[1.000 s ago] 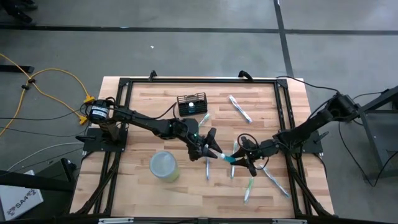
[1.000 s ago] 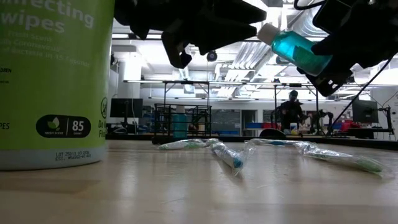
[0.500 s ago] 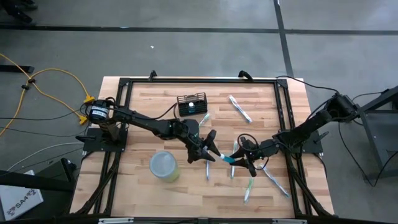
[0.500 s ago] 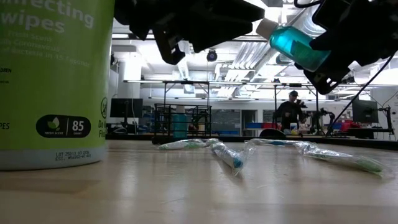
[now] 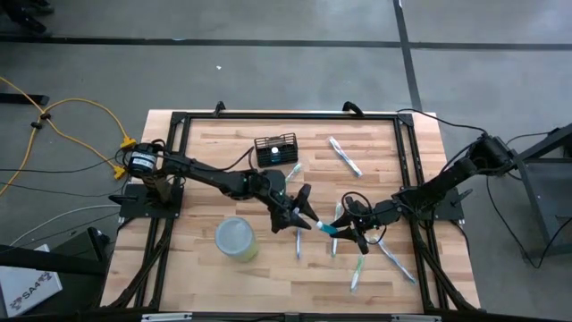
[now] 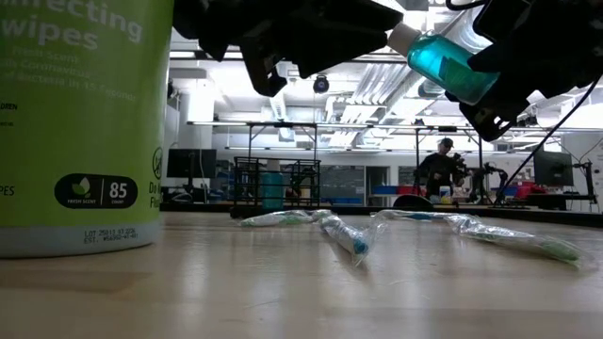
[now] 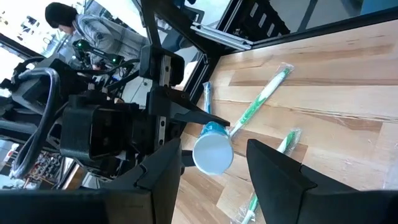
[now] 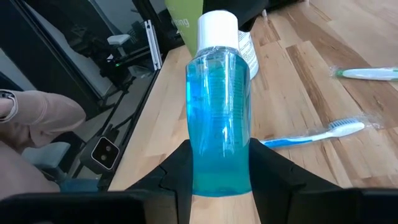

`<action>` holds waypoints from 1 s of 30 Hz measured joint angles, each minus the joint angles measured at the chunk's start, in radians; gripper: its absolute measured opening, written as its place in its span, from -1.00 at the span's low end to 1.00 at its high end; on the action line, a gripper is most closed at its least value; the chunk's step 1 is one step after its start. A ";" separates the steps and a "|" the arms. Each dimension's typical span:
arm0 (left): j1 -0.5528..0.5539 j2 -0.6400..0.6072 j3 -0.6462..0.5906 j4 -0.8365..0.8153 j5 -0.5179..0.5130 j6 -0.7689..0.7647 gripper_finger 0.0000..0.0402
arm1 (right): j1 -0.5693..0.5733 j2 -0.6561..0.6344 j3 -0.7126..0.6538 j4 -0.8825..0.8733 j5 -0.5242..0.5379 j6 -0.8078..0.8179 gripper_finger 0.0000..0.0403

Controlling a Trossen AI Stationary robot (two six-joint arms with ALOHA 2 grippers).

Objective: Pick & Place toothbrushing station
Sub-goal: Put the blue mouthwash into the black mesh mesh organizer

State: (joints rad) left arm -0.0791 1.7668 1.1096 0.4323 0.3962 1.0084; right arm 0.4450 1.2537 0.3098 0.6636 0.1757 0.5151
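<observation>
Two grippers meet above mid-table: the right gripper (image 5: 344,225) is clamped on a clear bottle of blue liquid with a white cap (image 8: 219,112), while the left gripper (image 5: 306,211) faces the cap, fingers apart. The small black wire-mesh rectangular holder (image 5: 275,148) sits toward the far edge.

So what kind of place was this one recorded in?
Most likely a robotics lab or workshop: a wooden table in a black frame on a bare concrete floor, and behind it an open hall with overhead ducts, racks and a person at a bench.
</observation>
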 joint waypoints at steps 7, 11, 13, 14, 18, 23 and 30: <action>0.001 0.096 0.004 0.139 0.007 -0.014 -0.13 | 0.000 0.000 0.000 0.007 0.000 -0.012 -0.42; 0.000 0.129 0.003 0.206 -0.028 -0.001 -0.13 | 0.000 0.000 0.000 0.004 0.000 -0.012 -0.42; -0.003 0.127 0.004 0.219 -0.031 -0.016 -0.13 | 0.000 0.000 0.000 -0.004 0.001 -0.012 -0.42; -0.004 0.127 0.004 0.219 -0.031 -0.032 -0.13 | 0.000 -0.001 0.001 -0.008 0.000 -0.012 -0.42; -0.014 0.126 0.003 0.221 -0.031 -0.100 -0.13 | 0.000 -0.001 0.001 -0.037 -0.002 0.009 -0.42; -0.026 0.125 0.003 0.215 -0.031 -0.149 -0.13 | 0.000 -0.001 0.001 -0.052 -0.002 0.015 -0.43; -0.035 0.124 0.004 0.160 -0.033 -0.171 -0.15 | 0.000 0.000 0.001 -0.049 -0.024 0.030 -0.42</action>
State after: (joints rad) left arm -0.1143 1.8904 1.1133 0.5925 0.3631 0.8377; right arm 0.4448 1.2533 0.3103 0.6142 0.1520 0.5448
